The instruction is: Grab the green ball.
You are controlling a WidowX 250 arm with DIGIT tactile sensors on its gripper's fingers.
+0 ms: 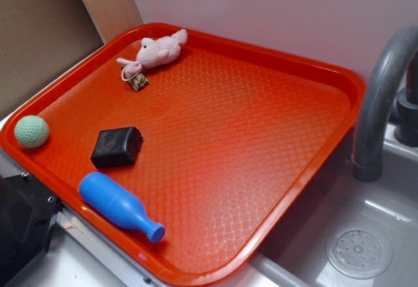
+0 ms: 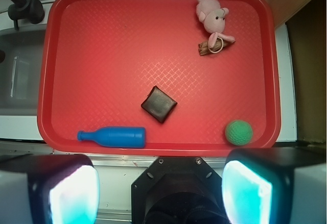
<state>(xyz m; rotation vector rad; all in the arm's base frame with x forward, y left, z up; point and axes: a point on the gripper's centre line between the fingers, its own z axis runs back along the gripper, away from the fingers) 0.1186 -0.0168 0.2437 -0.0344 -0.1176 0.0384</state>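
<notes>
Four loose items on red tray (image 1: 274, 169), all well apart from gripper (image 2: 161, 193).

Ball (image 1: 31, 131): pale green, dimpled, at tray's left edge in exterior view, touching or nearly touching raised rim. Same ball (image 2: 238, 132) sits in near right corner in wrist view, darker green there, just inside rim. Nothing on or against it.

Block (image 1: 117, 147): black, squarish, rounded edges, lying flat right of ball in exterior view, near but not touching. Block (image 2: 159, 104) roughly mid-tray in wrist view, turned diamond-wise.

Bottle (image 1: 119, 206): blue, bowling-pin shape, on its side along near rim, neck pointing right in exterior view. Bottle (image 2: 113, 137) near the near left corner in wrist view, neck pointing left.

Plush (image 1: 160, 50): pink, at far edge of tray, small brown tag and ring beside it. Plush (image 2: 212, 16) at far right in wrist view.

Gripper spread wide, nothing held. Fingers (image 2: 69, 191) only at bottom of wrist view, blurred, pale glowing pads facing camera, positioned off tray's near edge. Ball lies just beyond right finger, slightly inward of it.

Sink (image 1: 366, 248) and grey faucet (image 1: 382, 97) right of tray in exterior view; tray overhangs sink.
</notes>
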